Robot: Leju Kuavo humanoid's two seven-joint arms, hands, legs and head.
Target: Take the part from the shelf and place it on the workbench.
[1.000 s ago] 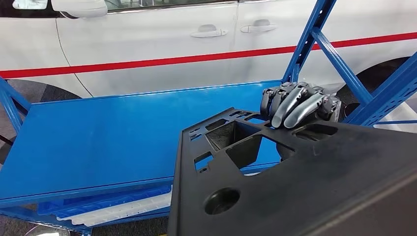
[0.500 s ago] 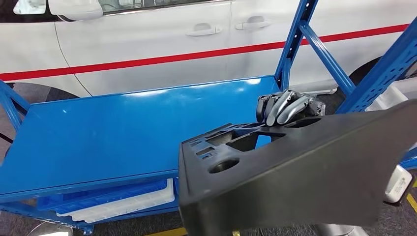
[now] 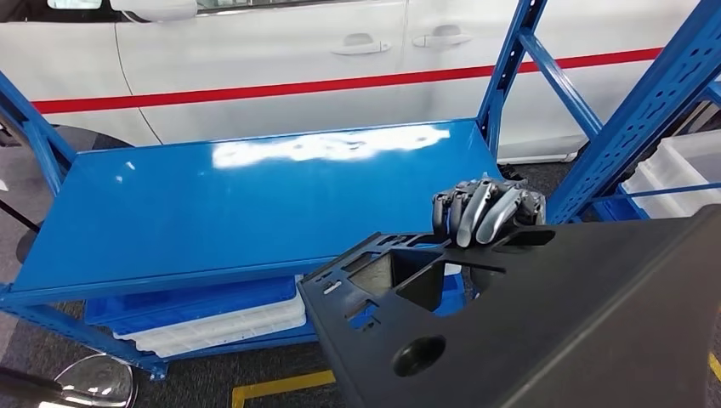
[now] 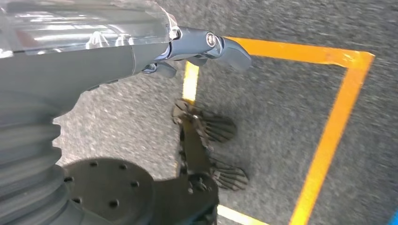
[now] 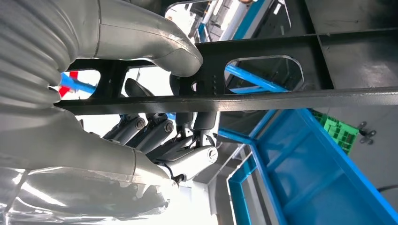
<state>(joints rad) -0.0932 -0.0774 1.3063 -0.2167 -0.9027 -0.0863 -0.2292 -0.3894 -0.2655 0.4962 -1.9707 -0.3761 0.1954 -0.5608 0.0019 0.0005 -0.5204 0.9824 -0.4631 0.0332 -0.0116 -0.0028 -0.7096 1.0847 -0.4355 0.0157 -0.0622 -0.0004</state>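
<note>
In the head view the large flat black part (image 3: 553, 323), with cut-outs and a round hole, hangs in front of the blue shelf (image 3: 238, 204), off its board. My right hand (image 3: 485, 208) grips the part's far edge with its fingers curled over it. The right wrist view shows my thumb (image 5: 141, 37) on one side of the part's black bar (image 5: 263, 101) and the darker fingers (image 5: 159, 133) on the other. Seen in the left wrist view, my left hand (image 4: 155, 51) hangs over the grey floor, holding nothing, with one finger stretched out.
A white car (image 3: 281, 59) with a red stripe stands behind the shelf. Blue uprights (image 3: 629, 127) rise at the right, with a white bin (image 3: 680, 170) beyond. Blue and white trays (image 3: 212, 327) lie under the shelf board. Yellow tape (image 3: 272, 387) marks the floor.
The whole picture has shifted, so the camera has moved: the shelf now sits farther off and the floor tape shows. The part has tilted in my right hand, which still holds it.
</note>
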